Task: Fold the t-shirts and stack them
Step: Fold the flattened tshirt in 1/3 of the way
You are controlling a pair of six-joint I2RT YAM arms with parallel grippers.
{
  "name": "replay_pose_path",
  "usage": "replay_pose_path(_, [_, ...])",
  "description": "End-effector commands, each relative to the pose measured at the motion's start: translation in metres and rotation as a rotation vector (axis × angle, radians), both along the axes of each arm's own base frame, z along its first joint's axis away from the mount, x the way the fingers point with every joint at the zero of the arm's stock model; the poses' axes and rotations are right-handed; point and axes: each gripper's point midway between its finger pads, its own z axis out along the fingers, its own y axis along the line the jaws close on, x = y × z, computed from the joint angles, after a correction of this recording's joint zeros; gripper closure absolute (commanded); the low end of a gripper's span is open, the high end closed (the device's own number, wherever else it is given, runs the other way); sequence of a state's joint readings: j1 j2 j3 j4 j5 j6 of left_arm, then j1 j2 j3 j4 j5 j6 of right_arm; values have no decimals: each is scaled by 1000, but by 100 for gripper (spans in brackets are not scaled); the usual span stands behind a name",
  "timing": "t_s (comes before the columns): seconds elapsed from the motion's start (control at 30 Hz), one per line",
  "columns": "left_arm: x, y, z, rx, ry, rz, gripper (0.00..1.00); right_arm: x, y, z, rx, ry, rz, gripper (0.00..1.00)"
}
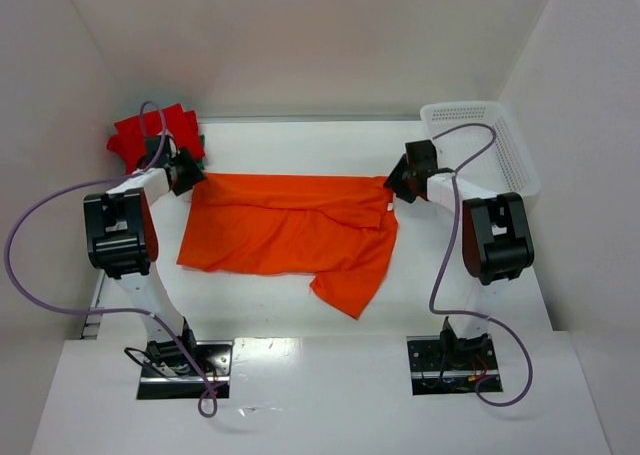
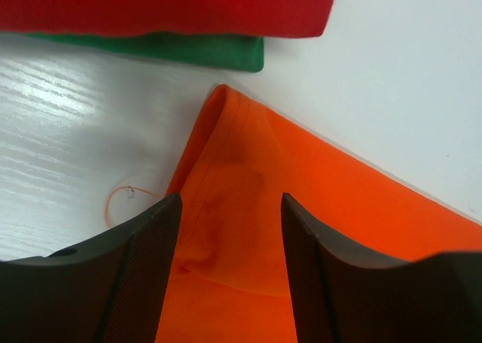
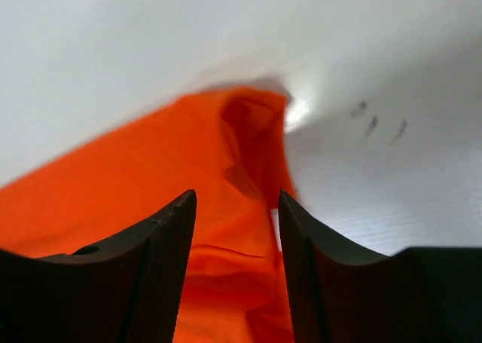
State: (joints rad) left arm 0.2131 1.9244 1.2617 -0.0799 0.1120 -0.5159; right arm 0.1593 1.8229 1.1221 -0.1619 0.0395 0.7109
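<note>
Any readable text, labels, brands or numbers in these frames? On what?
No readable text anywhere.
orange t-shirt: plain, no print showing.
red t-shirt, green t-shirt: plain.
basket: no label visible.
dark marks on the table, right wrist view: too blurred to read.

White perforated basket (image 1: 515, 160) at far right of white table (image 1: 260, 297), faint dark marks (image 3: 373, 120), perhaps scuffs

Bright, soft shadows, right wrist view blurred
</note>
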Motion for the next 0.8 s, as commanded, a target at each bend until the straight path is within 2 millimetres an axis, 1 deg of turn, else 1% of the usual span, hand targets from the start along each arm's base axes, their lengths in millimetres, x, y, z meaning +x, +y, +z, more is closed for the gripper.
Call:
replay_pose_path(0.0, [18, 2, 54, 39, -123, -43, 35, 39, -6, 84, -24, -205, 1, 46])
replay_pose_path(0.03, [22, 2, 62, 43, -143, -57, 32, 46, -5, 97, -33, -236, 13, 46])
replay_pose_path(0.07, [24, 2, 70, 47, -161, -57, 30, 49, -5, 103, -39, -251, 20, 46])
replay_pose_path(0.1, [24, -2, 71, 33, -165, -74, 29, 51, -5, 108, -51, -265, 32, 52])
replay_pose_path(0.13, [29, -2, 78, 33, -188, -81, 29, 55, -3, 116, -51, -284, 47, 57])
replay_pose_path(0.17, [30, -4, 80, 34, -200, -98, 29, 57, -1, 112, -49, -282, 64, 61])
replay_pose_path(0.2, [34, -6, 85, 28, -225, -114, 29, 61, 4, 105, -34, -269, 82, 77])
replay_pose_path(0.23, [36, -14, 83, 0, -237, -150, 32, 65, 7, 103, -24, -267, 94, 84])
replay_pose_path(0.27, [40, -19, 80, -25, -248, -168, 39, 66, 12, 98, -7, -255, 114, 90])
replay_pose_path(0.3, [41, -27, 69, -75, -254, -192, 53, 67, 14, 78, -3, -210, 123, 99])
replay_pose_path(0.37, [42, -32, 58, -105, -247, -203, 70, 67, 18, 61, 9, -169, 139, 100])
replay_pose_path(0.4, [42, -38, 50, -119, -231, -206, 84, 64, 20, 45, 21, -125, 137, 100])
replay_pose_path(0.43, [42, -38, 38, -127, -208, -204, 90, 64, 20, 40, 20, -115, 137, 100])
replay_pose_path(0.47, [42, -40, 32, -114, -196, -211, 93, 60, 19, 32, 18, -95, 137, 100])
replay_pose_path(0.5, [42, -46, 27, -117, -187, -221, 95, 60, 19, 32, 18, -95, 137, 100])
replay_pose_path(0.53, [40, -44, 15, -111, -158, -218, 100, 56, 21, 21, 9, -73, 139, 100])
replay_pose_path(0.57, [43, -44, 15, -111, -159, -218, 100, 54, 21, 20, 8, -64, 139, 100])
replay_pose_path(0.6, [44, -44, 8, -116, -141, -216, 100, 50, 19, 8, -2, -28, 133, 100])
replay_pose_path(0.63, [41, -49, 2, -116, -120, -230, 100, 46, 18, -1, -5, 0, 133, 100])
replay_pose_path(0.67, [44, -48, 0, -116, -120, -230, 100, 49, 19, 2, -4, -9, 133, 100])
replay_pose_path(0.73, [43, -47, -6, -115, -98, -221, 100, 45, 17, -13, -14, 28, 127, 100])
replay_pose_path(0.77, [42, -44, -11, -103, -88, -218, 100, 44, 15, -14, -22, 37, 121, 100])
